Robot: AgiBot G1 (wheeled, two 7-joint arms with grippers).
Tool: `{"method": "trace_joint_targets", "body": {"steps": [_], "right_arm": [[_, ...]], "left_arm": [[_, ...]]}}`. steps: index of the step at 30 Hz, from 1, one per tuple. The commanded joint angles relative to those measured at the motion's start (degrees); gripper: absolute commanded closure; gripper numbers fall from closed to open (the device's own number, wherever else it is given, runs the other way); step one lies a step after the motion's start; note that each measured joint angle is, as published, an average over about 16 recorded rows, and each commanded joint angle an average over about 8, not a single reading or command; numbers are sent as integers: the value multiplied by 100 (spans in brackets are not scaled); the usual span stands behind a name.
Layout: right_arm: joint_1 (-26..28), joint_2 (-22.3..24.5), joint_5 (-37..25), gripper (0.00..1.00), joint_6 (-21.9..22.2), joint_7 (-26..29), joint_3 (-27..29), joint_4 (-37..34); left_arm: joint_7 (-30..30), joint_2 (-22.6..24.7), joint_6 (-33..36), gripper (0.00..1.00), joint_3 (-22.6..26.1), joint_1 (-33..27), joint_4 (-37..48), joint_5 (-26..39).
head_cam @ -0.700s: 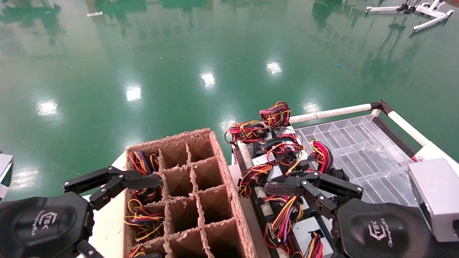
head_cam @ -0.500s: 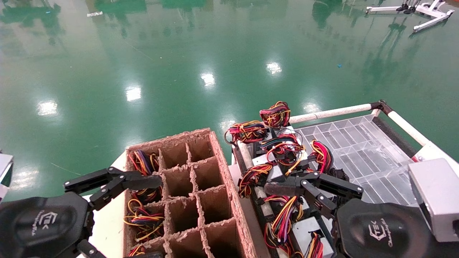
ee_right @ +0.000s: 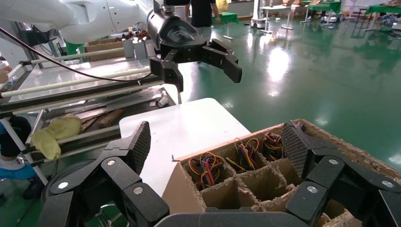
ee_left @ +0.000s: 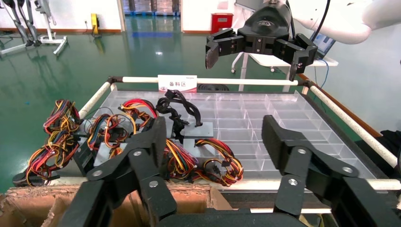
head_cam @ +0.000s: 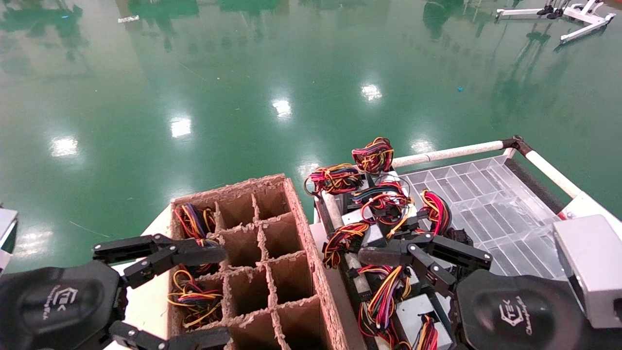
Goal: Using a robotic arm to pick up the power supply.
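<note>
Several power supplies, small grey boxes trailing red, yellow and black wire bundles, lie heaped at the near-left end of a clear tray (head_cam: pixel 486 204). One grey box (head_cam: pixel 417 308) lies just below my right gripper (head_cam: pixel 384 306). That gripper hangs open over the heap with nothing between its fingers. From the left wrist view it shows on its white arm above the tray's far rail. My left gripper (head_cam: pixel 221 294) is closing, still empty, over the left column of a cardboard carton (head_cam: pixel 296 209). More wire bundles (ee_right: pixel 205 165) fill that column's cells.
The carton has a grid of cells, and those in the middle and right columns look empty. White padded rails (head_cam: pixel 447 154) edge the tray, which carries a small sign (ee_left: pixel 177 83). A white tabletop (ee_right: pixel 189 127) lies to the left of the carton, and green floor surrounds everything.
My left gripper has begun to close over the carton, and its lower finger has come further into view. The right gripper and the heap have not moved.
</note>
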Motion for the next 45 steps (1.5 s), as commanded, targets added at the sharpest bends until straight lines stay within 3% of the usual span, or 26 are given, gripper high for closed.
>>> {"method": "trace_joint_targets", "body": {"steps": [1,13,20,27,34,38,43,45], "right_arm": [[0,0,0,0,0,0,0,0],[-1,-3,-44,0,11,3,-15,-12],[222,-171,-692,0,161,44,-314,-187],[775,-852,-1598,0,196,105,-885,-550],[1164,-1861,-2244,0,150,-135,-1432,-1459],[1333,-2446,-2472,0,173,-429,-1641,-2045],[1576,-3064,-2739,0,276,-862,-1828,-2768],[1694,-3275,-2853,0,352,-1060,-1885,-3039]], "left_arm": [[0,0,0,100,0,0,0,0],[0,0,0,100,0,0,0,0],[0,0,0,100,0,0,0,0],[0,0,0,100,0,0,0,0],[0,0,0,100,0,0,0,0],[0,0,0,78,0,0,0,0],[0,0,0,26,1,0,0,0],[0,0,0,12,1,0,0,0]]}}
